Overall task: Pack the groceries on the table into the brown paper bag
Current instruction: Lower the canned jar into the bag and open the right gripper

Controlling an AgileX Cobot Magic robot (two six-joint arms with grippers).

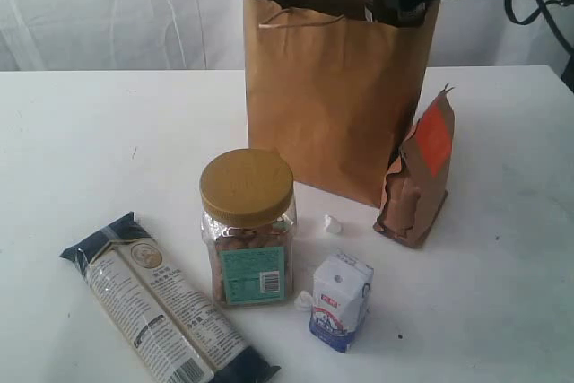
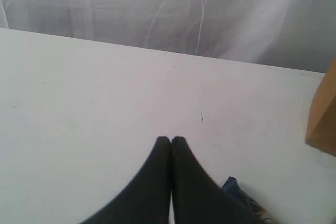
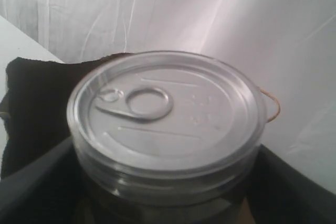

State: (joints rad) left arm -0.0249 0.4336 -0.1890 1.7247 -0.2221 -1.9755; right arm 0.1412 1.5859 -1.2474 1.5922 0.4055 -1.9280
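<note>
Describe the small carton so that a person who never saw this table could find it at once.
Find the tall brown paper bag at the back of the white table. In front of it stands a clear jar with a yellow lid, and the carton stands beside that jar, toward the view's right. It alone is a blue-and-white box, shorter than the jar.

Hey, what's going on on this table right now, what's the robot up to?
The robot is packing groceries. Its right gripper holds the dark metal-lidded jar at the open top of the brown paper bag. The left gripper is shut and empty over the table. Outside the bag are the yellow-lidded jar, the noodle pack, the blue-white carton and the orange-brown pouch, which stands right beside the bag.
</note>
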